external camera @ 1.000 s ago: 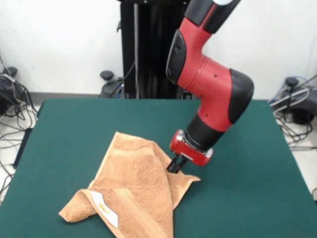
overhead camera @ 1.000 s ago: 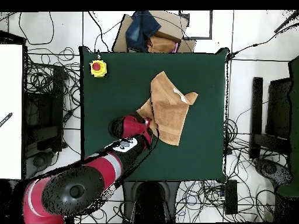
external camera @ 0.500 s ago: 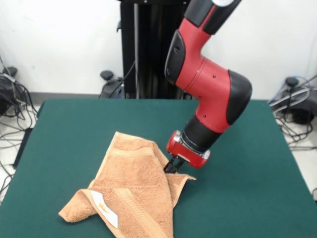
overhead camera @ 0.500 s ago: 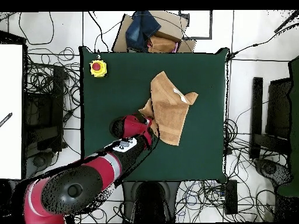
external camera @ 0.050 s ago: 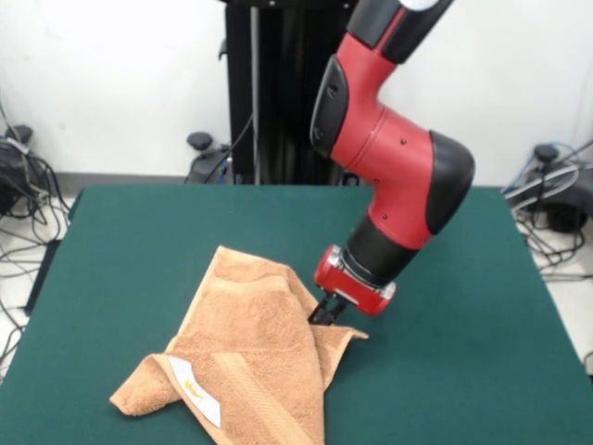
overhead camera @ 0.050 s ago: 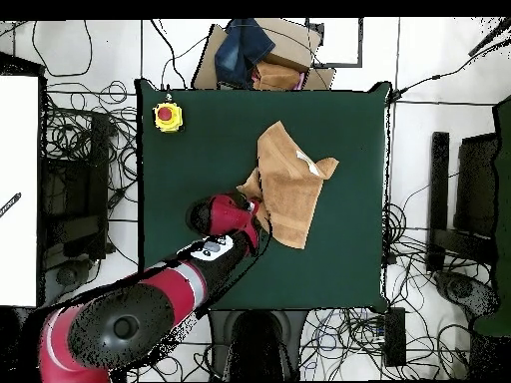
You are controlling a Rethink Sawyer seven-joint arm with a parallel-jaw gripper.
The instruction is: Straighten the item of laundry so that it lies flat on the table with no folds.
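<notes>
The item of laundry (external camera @ 0.050 s ago: pixel 250 343), a tan-orange terry towel, lies crumpled on the green table (external camera @ 0.050 s ago: pixel 445 352) at the front left. Its near edge is folded over, showing the border band and a white label (external camera @ 0.050 s ago: pixel 196 391). My gripper (external camera @ 0.050 s ago: pixel 321 313) presses down at the towel's right edge, shut on a fold of cloth just behind the right corner. In the overhead view the towel (overhead camera @ 0.050 s ago: pixel 289 185) lies right of centre on the table (overhead camera @ 0.050 s ago: pixel 200 160), with the gripper (overhead camera @ 0.050 s ago: pixel 255 207) at its left edge. The red wrist hides the fingers there.
A yellow box with a red button (overhead camera @ 0.050 s ago: pixel 168 117) stands in one table corner in the overhead view. A cardboard box with blue cloth (overhead camera @ 0.050 s ago: pixel 255 60) sits on the floor beyond the table edge. Cables lie on the floor around the table.
My gripper shifted slightly toward the towel's middle, and the towel's right corner came along with it. The rest of the towel has not moved.
</notes>
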